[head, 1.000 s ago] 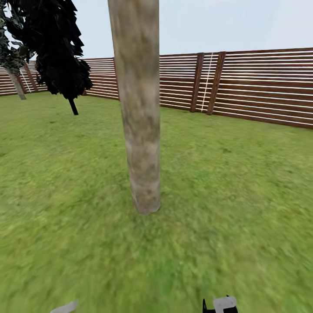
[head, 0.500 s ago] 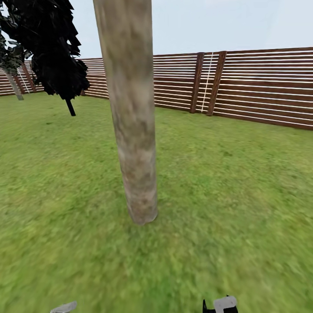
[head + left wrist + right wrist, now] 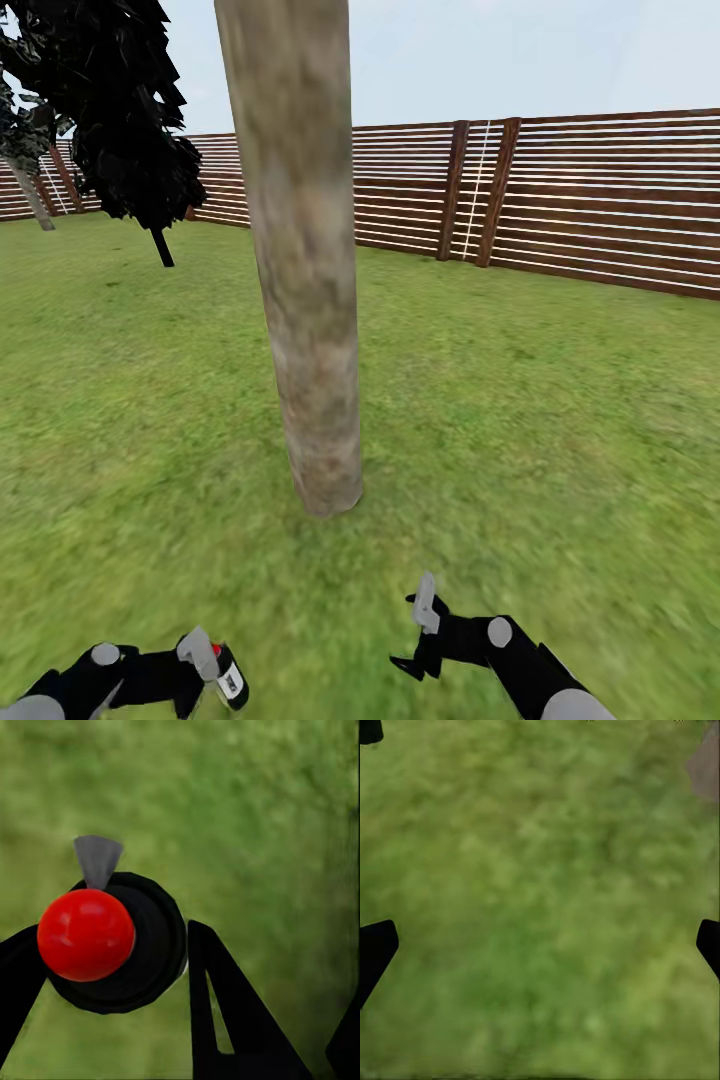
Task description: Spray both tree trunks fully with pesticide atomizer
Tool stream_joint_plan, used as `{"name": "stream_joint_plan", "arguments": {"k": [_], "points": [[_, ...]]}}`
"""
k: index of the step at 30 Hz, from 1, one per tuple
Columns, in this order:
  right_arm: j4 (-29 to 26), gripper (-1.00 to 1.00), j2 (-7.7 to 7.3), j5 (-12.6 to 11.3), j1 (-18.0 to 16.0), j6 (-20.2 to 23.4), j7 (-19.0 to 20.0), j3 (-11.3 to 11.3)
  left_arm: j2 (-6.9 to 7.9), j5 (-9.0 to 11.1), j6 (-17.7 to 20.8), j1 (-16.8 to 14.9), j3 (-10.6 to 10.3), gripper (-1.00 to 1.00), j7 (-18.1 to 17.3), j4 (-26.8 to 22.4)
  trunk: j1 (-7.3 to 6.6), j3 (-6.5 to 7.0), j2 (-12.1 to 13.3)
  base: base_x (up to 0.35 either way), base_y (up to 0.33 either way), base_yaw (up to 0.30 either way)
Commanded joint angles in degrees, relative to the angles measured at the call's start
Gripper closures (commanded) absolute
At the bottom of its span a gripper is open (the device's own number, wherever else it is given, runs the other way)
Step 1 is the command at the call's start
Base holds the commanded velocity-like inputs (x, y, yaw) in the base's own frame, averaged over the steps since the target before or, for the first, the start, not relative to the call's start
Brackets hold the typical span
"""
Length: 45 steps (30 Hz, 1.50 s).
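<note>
On the green lawn (image 3: 560,400) ahead of the robot stands one thick, mottled grey-brown tree trunk (image 3: 300,260), bare and leaning slightly, rising from the grass at about 12 o'clock and running out past the top of the head view. One dark slim tree (image 3: 130,120) stands farther off at about 10 o'clock, and a second pale trunk (image 3: 30,200) shows small at the far left edge. One brown slatted fence (image 3: 600,200) closes the lawn from 10 o'clock round to 3 o'clock.

Two grippers show low in the head view. The left gripper (image 3: 215,672), at about 7 o'clock, is clamped on one pesticide atomizer (image 3: 228,678), a dark bottle with a white label. In the left wrist view the atomizer (image 3: 112,945) is seen from above, with a round red cap on a black body and a grey nozzle tip, sitting between the two black fingers (image 3: 225,1012) over the grass, held clear of the trunk and near it.

The right gripper (image 3: 418,630), at about 5 o'clock, has its fingers spread wide apart and holds nothing; in the right wrist view its dark fingertips (image 3: 375,949) sit at opposite edges with only grass between them.
</note>
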Motion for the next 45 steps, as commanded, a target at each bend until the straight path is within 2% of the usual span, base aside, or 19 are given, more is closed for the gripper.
{"name": "stream_joint_plan", "arguments": {"k": [1, 4, 5, 7, 10, 11, 14, 17, 20, 24, 25, 27, 30, 32, 36, 42, 45], "points": [[-0.08, -1.00, 0.08, 0.95, -0.38, -0.24, 0.79, -0.36, 0.07, -1.58, 0.46, -0.96, -0.73, 1.00, -1.74, -0.77, -0.01, -0.06, -0.02, 0.000, 0.000, 0.000], [0.00, -1.00, 0.36, 1.57, -1.27, -0.20, 1.89, -0.26, -0.53, -11.20, 5.95, -2.97, -0.56, 1.00, -8.23, -4.29, -0.01, -0.06, -0.02, 0.000, 0.000, 0.000], [0.11, -1.00, 0.47, 1.60, -1.40, -0.20, 3.39, -0.22, -0.63, -14.79, 10.32, -3.41, -0.50, 1.00, -12.51, -8.72, -0.01, -0.06, -0.02, 0.000, 0.000, 0.000], [0.25, -1.00, 1.52, 1.77, -1.41, -0.15, 3.74, -0.10, -0.62, -15.17, 10.53, -3.20, -0.63, 1.00, -13.12, -9.38, -0.01, -0.06, -0.02, 0.000, 0.000, 0.000], [0.38, -1.00, 2.26, 2.13, -1.41, -0.16, 3.84, -0.02, -0.68, -15.18, 10.34, -3.08, -0.70, 1.00, -13.18, -9.49, -0.01, -0.06, -0.02, 0.000, 0.000, 0.000], [0.40, 1.00, 2.41, 2.16, -1.41, -0.17, 3.91, 0.00, -0.70, -15.18, 10.32, -3.07, -0.72, 1.00, -13.18, -9.48, -0.01, -0.06, -0.02, 0.000, 0.000, 0.000], [0.15, 1.00, 3.27, 2.25, -1.41, -0.19, 9.03, -0.04, -1.14, -15.45, 10.21, -3.12, -0.71, 1.00, -13.19, -9.53, -0.01, -0.06, -0.02, 0.000, 0.000, 0.000], [0.04, 1.00, 4.49, 2.30, -1.41, -0.20, 10.88, -0.04, -2.13, -15.57, 10.19, -3.27, -0.83, 1.00, -13.19, -9.61, -0.01, -0.06, -0.02, 0.000, 0.000, 0.000], [-0.04, 1.00, 5.46, 2.30, -1.41, -0.20, 11.23, 0.03, -3.55, -15.66, 10.26, -3.49, -2.64, 1.00, -13.12, -9.63, -0.01, -0.06, -0.02, 0.000, 0.000, 0.000], [-0.05, 1.00, 6.27, 2.30, -1.41, -0.20, 11.28, 1.64, -5.56, -15.76, 10.52, -3.57, -3.41, 1.00, -13.17, -10.73, -0.01, -0.06, -0.02, 0.000, 0.000, 0.000], [-0.05, 1.00, 6.41, 2.25, -1.41, -0.20, 11.29, 1.87, -6.05, -15.79, 10.69, -3.58, -4.45, 1.00, -13.15, -11.39, -0.01, -0.06, -0.02, 0.000, 0.000, 0.000], [-0.05, 1.00, 6.46, 2.22, -1.41, -0.20, 11.29, 1.95, -6.51, -15.79, 10.84, -3.58, -6.20, 1.00, -13.06, -11.72, -0.01, -0.06, -0.02, 0.000, 0.000, 0.000], [-0.12, 1.00, 6.62, 2.22, -1.41, -0.20, 11.29, 2.02, -7.11, -15.79, 10.96, -3.58, -7.28, 1.00, -12.87, -11.80, -0.01, -0.06, -0.02, 0.000, 0.000, 0.000], [-1.67, 1.00, 7.86, 2.22, -1.41, -0.15, 11.33, 2.05, -8.35, -15.86, 10.98, -3.58, -7.68, 1.00, -12.52, -11.77, -0.01, -0.06, -0.02, 0.000, 0.000, 0.000], [-2.38, 1.00, 7.86, 2.22, -1.41, -0.11, 11.37, 2.06, -9.02, -15.81, 11.47, -3.65, -10.33, 1.00, -12.47, -11.83, -0.01, -0.06, -0.02, 0.000, 0.000, 0.000], [-2.50, 1.00, 7.86, 2.22, -1.41, -0.18, 11.37, 2.06, -10.00, -15.80, 11.52, -3.64, -10.93, 1.00, -12.56, -12.69, -0.01, -0.06, -0.02, 0.000, 0.000, 0.000], [-2.52, 1.00, 7.86, 2.22, -1.41, -0.19, 11.38, 2.28, -11.04, -15.80, 11.51, -3.59, -10.94, 1.00, -12.53, -13.23, -0.01, -0.06, -0.02, 0.000, 0.000, 0.000]]}}
